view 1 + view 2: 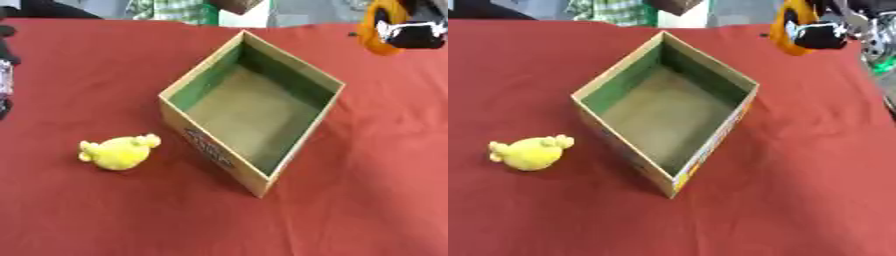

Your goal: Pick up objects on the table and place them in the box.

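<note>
Red table cloth (pixel 87 215); blurred, perhaps people behind.

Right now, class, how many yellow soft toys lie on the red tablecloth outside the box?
1. The yellow soft toy lies left of the box, apart from it. The box hides the cloth just behind its walls.

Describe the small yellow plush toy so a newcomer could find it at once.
Start from the open cardboard box with green inner walls, set cornerwise mid-table on the red tablecloth. Look to the robot's left of the box's near corner: the small yellow plush toy lies alone on the cloth, apart from the box. It is round, fuzzy, with little knobs, the only yellow thing lying on the table.
</note>
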Robot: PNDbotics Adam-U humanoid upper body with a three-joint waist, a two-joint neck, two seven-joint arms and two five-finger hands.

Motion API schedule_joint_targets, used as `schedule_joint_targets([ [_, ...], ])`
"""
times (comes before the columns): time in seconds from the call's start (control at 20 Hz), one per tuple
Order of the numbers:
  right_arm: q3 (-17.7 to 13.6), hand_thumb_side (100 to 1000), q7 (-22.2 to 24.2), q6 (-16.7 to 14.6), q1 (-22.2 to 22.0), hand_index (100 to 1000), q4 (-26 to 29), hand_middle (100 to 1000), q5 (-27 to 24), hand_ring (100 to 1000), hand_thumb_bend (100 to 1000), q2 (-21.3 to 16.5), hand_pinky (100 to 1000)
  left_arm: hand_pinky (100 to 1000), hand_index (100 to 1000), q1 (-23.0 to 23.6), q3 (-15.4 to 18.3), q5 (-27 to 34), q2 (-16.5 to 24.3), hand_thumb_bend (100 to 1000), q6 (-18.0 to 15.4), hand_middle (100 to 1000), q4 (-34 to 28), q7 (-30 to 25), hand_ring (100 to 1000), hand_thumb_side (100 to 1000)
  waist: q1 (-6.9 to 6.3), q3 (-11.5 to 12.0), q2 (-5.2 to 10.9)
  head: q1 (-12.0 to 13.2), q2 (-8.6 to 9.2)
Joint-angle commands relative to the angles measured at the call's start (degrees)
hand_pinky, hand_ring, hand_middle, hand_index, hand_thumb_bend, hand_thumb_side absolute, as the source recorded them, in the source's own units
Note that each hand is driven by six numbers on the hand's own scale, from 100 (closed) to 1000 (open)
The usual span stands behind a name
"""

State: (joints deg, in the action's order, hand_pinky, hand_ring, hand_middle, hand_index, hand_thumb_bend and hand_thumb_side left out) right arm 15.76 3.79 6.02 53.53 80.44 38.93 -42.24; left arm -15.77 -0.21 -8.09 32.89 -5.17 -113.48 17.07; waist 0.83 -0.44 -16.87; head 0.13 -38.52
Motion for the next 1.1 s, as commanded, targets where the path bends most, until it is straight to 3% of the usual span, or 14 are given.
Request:
schedule_joint_targets([
  [0.05,-1.3,335,0.4,1.3,2.2,392,4.9,303,-2.7,519,100,-1.3,551,542,768,-1.6,0.6,-1.1,2.6,100,1.0,728,-1.1,0.2,721,549,-0.14,-0.2,1.59,-0.1,-0.61],
  [0.45,0.9,328,6.6,5.2,4.9,401,14.9,307,-9.3,520,100,2.0,558,545,773,-4.8,-1.0,-5.6,3.4,100,2.7,729,-1.1,-1.2,715,525,-0.23,-0.5,2.76,-1.0,-2.60],
  [0.7,2.5,314,10.4,6.8,5.4,407,17.7,307,-12.1,520,100,4.9,563,545,772,-5.0,-1.3,-6.0,3.1,100,3.1,729,-1.1,-1.4,715,524,-0.49,-0.3,2.80,-1.2,-2.20],
  [1.1,4.8,297,14.0,7.7,3.6,416,18.4,305,-12.6,517,100,10.6,568,545,771,-5.3,-1.4,-5.9,2.6,100,3.2,729,-1.1,-1.5,716,525,-1.21,-0.1,2.14,-1.4,-0.91],
])
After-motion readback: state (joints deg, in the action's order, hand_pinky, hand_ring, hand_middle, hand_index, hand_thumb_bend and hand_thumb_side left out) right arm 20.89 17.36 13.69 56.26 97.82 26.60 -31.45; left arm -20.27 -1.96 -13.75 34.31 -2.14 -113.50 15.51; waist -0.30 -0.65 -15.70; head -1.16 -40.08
